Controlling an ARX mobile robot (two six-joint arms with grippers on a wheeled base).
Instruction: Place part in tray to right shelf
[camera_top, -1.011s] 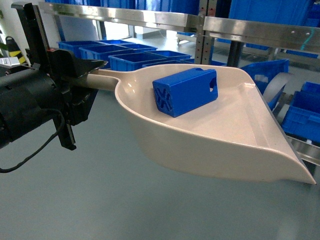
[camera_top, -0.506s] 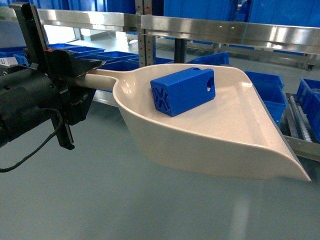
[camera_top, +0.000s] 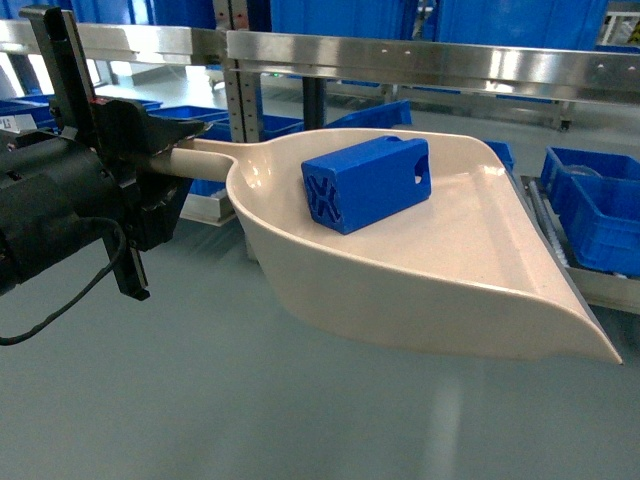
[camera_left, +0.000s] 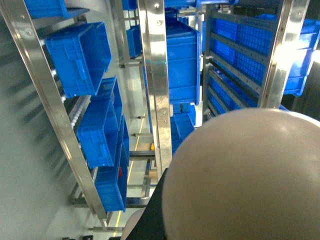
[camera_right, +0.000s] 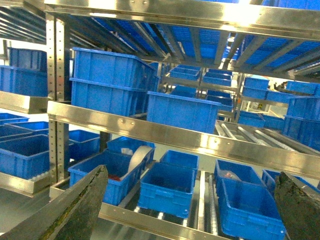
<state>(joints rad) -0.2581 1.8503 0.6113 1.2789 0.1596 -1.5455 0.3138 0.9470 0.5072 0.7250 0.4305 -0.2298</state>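
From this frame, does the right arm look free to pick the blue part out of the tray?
Probably yes. The part lies uncovered in the tray, which the left pincer holds by its handle. The right pincer is open and empty, but faces the shelf, so it must swing over.

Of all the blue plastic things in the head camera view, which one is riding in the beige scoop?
The small solid blue block with the X-ribbed end, lying in the scoop. The other blue things are open-topped crates sitting on the steel shelf behind.
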